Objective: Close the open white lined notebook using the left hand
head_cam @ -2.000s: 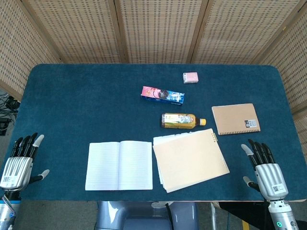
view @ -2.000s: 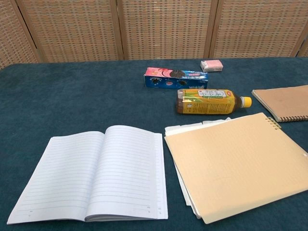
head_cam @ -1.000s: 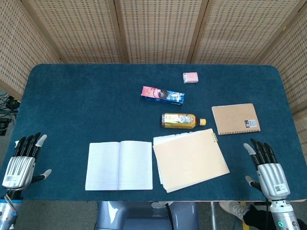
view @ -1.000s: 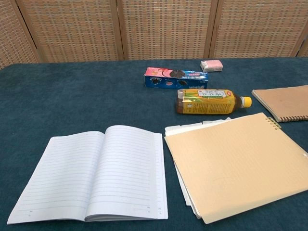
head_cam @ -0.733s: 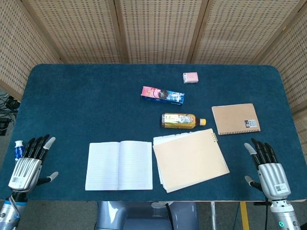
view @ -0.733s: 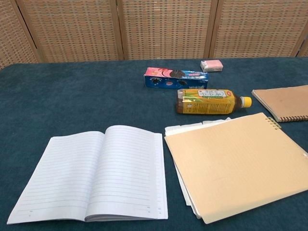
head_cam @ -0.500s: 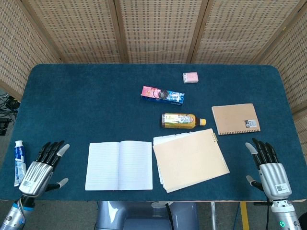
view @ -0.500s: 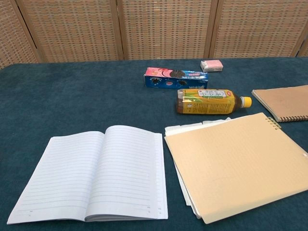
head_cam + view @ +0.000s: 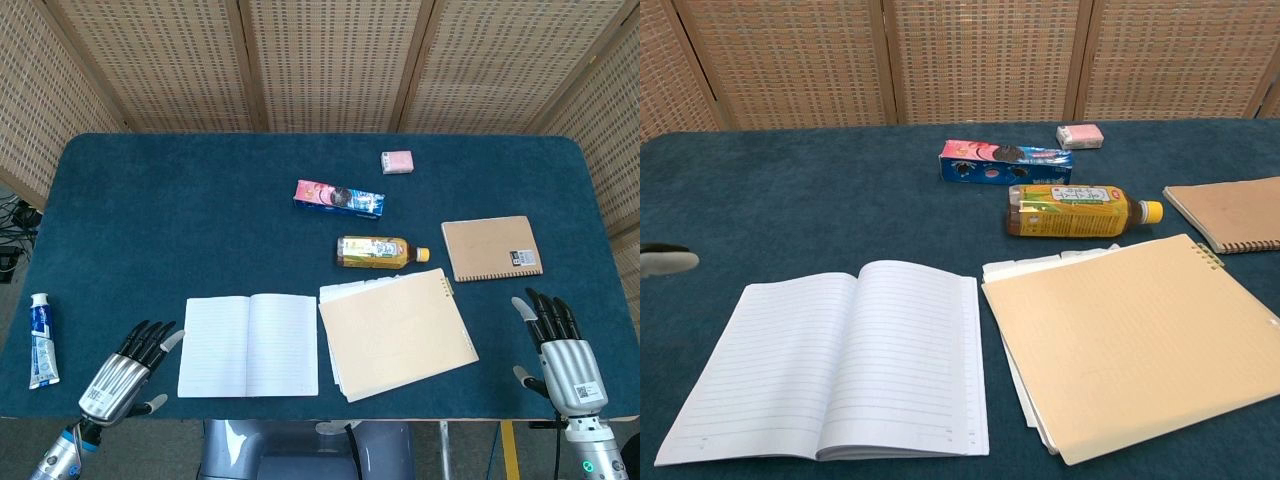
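While the white lined notebook (image 9: 248,345) lies open and flat near the front edge of the worktop (image 9: 180,220), nothing touches it. Its two pages are white with thin lines, and the middle fold makes a soft dip. It sits at about 7 o'clock from the middle of the worktop.

The left hand (image 9: 125,374) is just beside the notebook, at its 9 o'clock. Its fingers (image 9: 150,340) are dark, spread apart and hold nothing. In the chest view only one pale fingertip shows at the left edge. The right hand (image 9: 560,352) is at the front right corner, fingers apart and holding nothing too.

The worktop has a fuzzy dark blue cloth. A tan folder (image 9: 397,332) with loose papers under it lies at the notebook's 3 o'clock, just beside it. A tea bottle (image 9: 382,252) lies on its side, smooth and yellow. A blue cookie box (image 9: 338,198) is long and thin. A small pink eraser (image 9: 397,161) sits at the back. A brown spiral notebook (image 9: 492,248) lies on the right. A toothpaste tube (image 9: 38,339) lies at the far left.

Since two seconds ago, the left hand has moved from the far left edge to beside the notebook, and the toothpaste tube it hid now shows.
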Controlling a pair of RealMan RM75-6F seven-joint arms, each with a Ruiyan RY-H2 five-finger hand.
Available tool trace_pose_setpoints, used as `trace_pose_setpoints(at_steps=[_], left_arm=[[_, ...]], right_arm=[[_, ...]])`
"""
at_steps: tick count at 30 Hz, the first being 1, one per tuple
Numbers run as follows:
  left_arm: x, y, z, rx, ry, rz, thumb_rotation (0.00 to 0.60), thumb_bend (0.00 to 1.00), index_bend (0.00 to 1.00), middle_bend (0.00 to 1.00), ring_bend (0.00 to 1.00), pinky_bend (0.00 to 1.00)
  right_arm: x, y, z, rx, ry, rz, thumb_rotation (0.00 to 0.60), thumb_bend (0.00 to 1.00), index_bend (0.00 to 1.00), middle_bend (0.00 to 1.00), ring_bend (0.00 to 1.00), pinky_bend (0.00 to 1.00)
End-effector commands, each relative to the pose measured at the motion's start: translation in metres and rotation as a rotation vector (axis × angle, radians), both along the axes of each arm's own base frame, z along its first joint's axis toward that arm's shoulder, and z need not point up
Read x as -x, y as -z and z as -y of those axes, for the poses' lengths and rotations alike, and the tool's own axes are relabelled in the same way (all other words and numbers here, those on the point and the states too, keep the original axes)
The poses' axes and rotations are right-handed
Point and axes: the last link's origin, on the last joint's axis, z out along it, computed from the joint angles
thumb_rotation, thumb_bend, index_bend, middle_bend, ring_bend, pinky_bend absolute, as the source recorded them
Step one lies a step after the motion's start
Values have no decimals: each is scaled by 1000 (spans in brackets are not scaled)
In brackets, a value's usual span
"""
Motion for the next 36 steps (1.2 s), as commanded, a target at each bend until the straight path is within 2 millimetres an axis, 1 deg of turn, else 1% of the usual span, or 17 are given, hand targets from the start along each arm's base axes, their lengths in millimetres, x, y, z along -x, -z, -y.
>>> trace_pose_setpoints(at_steps=[1, 5, 15, 18, 19, 22, 36], left_arm=[[2, 10, 1, 17, 2, -29, 600, 213, 0, 0, 0, 0], [-1, 22, 1, 20, 9, -51, 600, 263, 0, 0, 0, 0], [-11, 51, 1, 60, 12, -72, 600, 262, 0, 0, 0, 0], [-13, 59, 1, 59, 15, -88, 600, 262, 0, 0, 0, 0], [-15, 65, 0, 53, 19, -98, 600, 261, 0, 0, 0, 0], [-18, 71, 0, 43, 20, -100, 600, 262, 0, 0, 0, 0], [-24, 83, 2, 45, 41, -140, 600, 262, 0, 0, 0, 0]], right_arm=[[0, 0, 0, 0, 1, 1, 600, 118, 10, 0, 0, 0], [0, -1, 0, 2, 1, 5, 600, 118, 11, 0, 0, 0], [1, -4, 1, 7, 2, 17, 600, 117, 11, 0, 0, 0], [1, -4, 1, 8, 2, 22, 600, 117, 11, 0, 0, 0], [0, -5, 1, 10, 1, 28, 600, 117, 11, 0, 0, 0], [0, -6, 1, 12, 1, 33, 600, 118, 12, 0, 0, 0], [0, -6, 1, 12, 2, 40, 600, 118, 12, 0, 0, 0]])
